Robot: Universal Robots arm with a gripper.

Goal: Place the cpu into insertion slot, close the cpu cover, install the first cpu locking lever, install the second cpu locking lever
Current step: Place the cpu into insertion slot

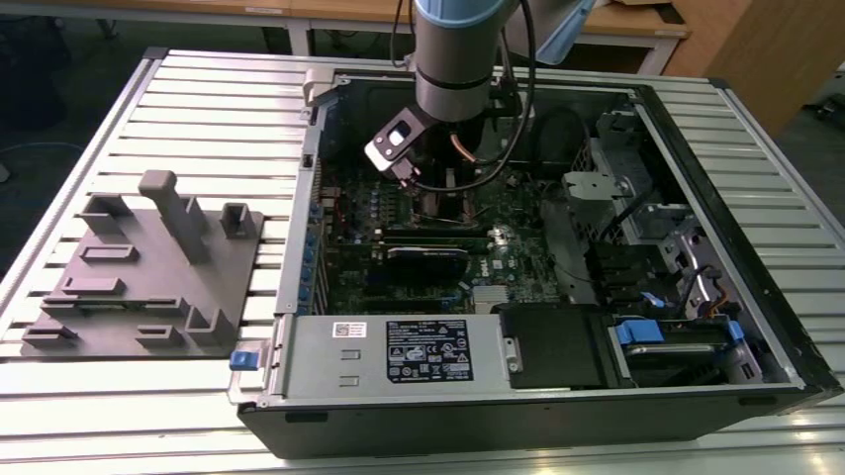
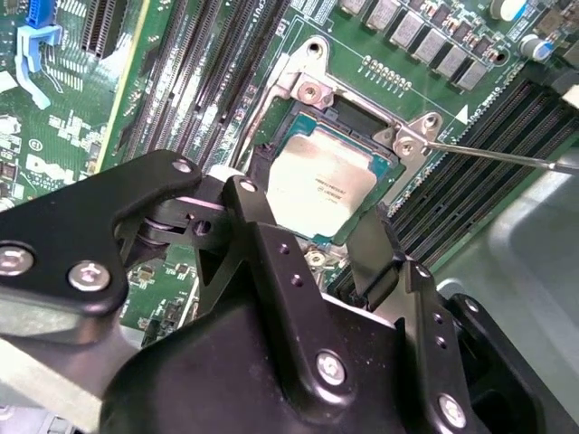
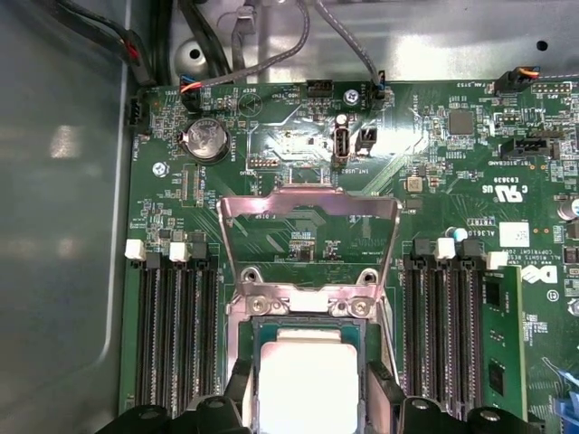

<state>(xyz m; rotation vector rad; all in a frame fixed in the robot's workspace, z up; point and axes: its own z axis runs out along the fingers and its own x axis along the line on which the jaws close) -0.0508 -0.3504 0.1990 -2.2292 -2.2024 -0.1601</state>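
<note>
The cpu (image 2: 321, 181), a flat square chip with a dull silver-grey top and a thin green edge, sits in the insertion slot (image 2: 355, 110), a square socket with a dark inside and a silvery metal rim. The cpu cover (image 3: 308, 210), a thin silvery frame with a window cut through it, stands swung open on its hinge at the slot's edge. One cpu locking lever (image 2: 507, 156), a thin bright rod, juts out sideways from a corner of the slot.
</note>
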